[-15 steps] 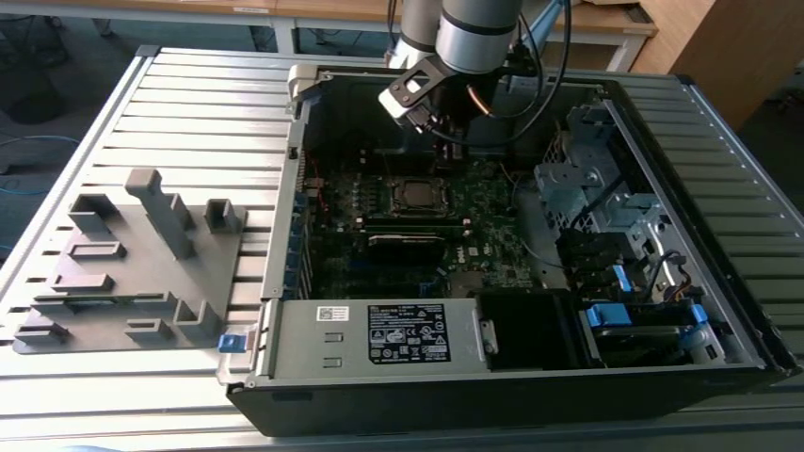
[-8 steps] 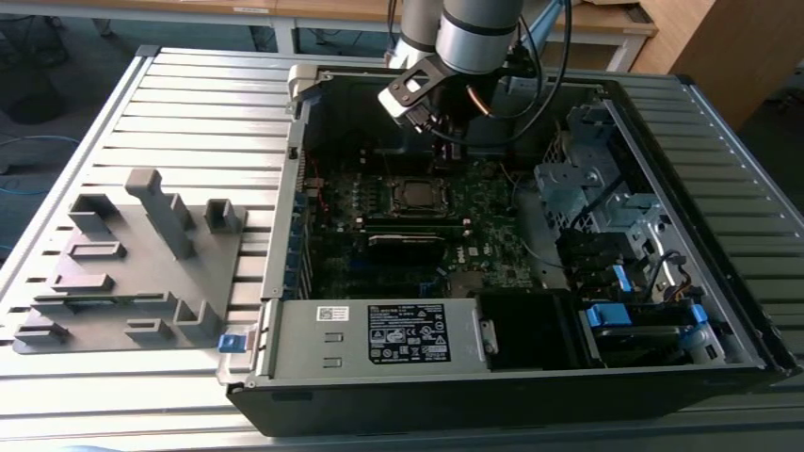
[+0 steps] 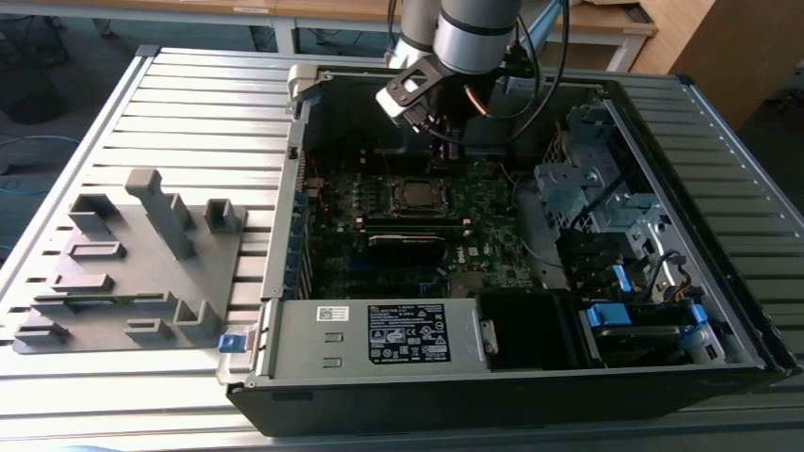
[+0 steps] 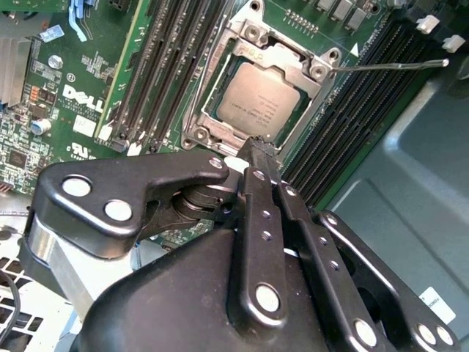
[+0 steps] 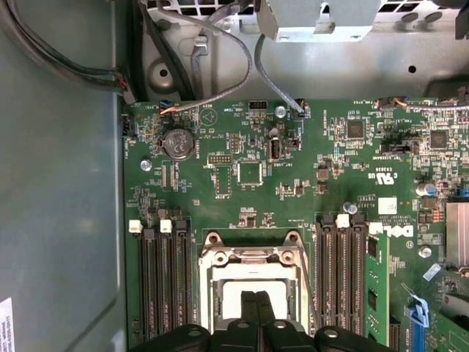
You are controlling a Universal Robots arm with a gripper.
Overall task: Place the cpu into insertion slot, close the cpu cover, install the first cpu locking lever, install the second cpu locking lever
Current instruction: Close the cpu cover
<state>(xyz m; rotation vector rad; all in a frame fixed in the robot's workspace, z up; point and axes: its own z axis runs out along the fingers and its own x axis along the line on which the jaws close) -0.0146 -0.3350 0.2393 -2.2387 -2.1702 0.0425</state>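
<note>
In the first wrist view, part of cpu cover point(image 5: 253, 257) hidden behind pincer point(image 5: 254, 297), pincer body cut off at edge

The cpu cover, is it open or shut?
Shut: in the second wrist view the cpu cover lies flat around the cpu, framing its silver top.

motherboard point(image 4: 102, 51): white printed lettering and small marks on the green board, in both wrist views; the large lettering reads "DELL", the small marks are too small to read
cpu point(image 4: 258, 108): faint lines of print on its metal top; too fine to make out
power supply box point(image 3: 314, 344): black-and-white label point(image 3: 408, 333) of dense small print; small white sticker point(image 3: 333, 314) just beside it; neither legible
</note>
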